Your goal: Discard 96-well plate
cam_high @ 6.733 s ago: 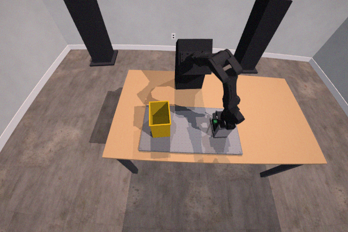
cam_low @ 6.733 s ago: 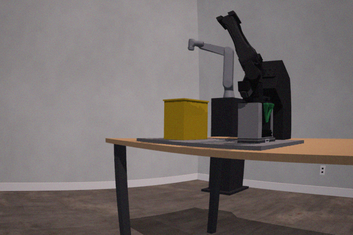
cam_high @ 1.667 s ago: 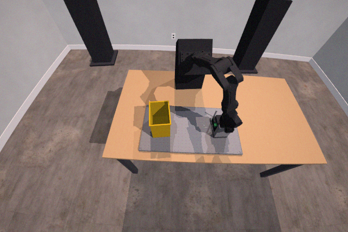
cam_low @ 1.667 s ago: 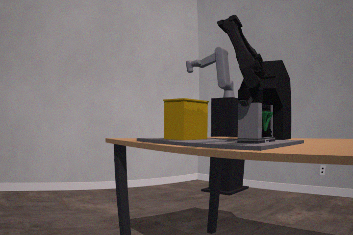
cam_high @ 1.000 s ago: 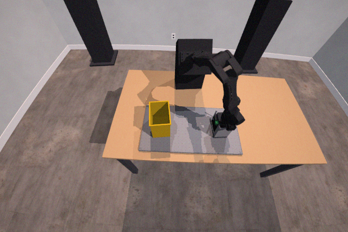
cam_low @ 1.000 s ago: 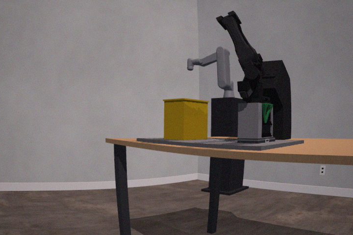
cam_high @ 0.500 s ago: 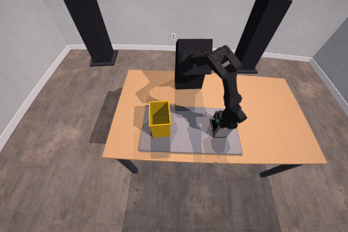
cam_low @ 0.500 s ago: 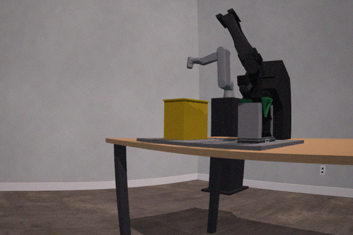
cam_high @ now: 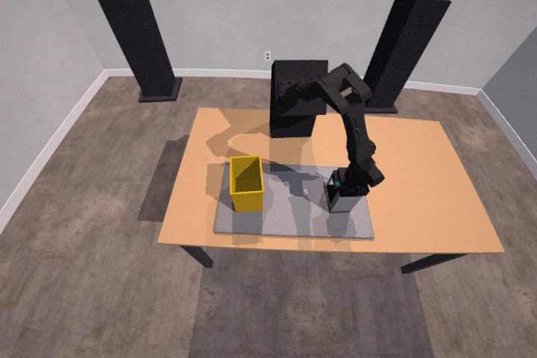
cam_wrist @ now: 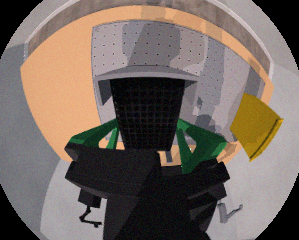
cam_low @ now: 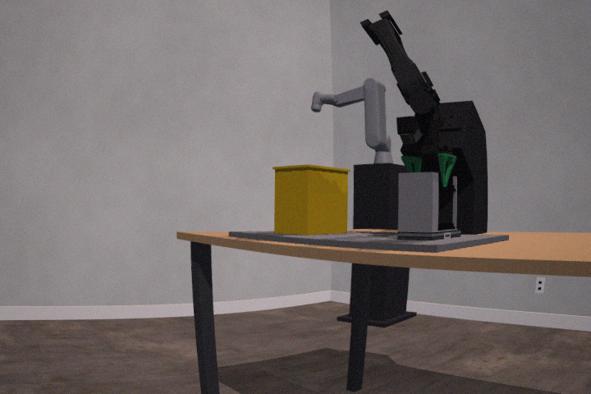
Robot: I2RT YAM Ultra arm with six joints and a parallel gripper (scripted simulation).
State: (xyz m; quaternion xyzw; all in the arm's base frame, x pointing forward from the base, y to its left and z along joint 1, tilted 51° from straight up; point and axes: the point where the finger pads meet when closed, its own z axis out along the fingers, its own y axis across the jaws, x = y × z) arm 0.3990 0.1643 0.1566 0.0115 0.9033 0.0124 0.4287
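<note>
From above, the arm hides the back part of the grey rack [cam_high: 344, 203], well apart from the yellow bin [cam_high: 246, 181] on the surface [cam_high: 425, 189]. The wrist view shows the dark gridded plate [cam_wrist: 148, 112] clamped between green fingers. From the side, the claw [cam_low: 428, 163] stands wide at the rack's top.

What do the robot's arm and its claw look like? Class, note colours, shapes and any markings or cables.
The slim jointed black arm is matt black throughout, built of blocky, angular links with rounded joint housings; a gap between the links shows near its upper joint. The claw has a boxy black body and two bright green wedge-shaped fingers tapering towards their tips. No loose cables or readable markings are visible.
</note>
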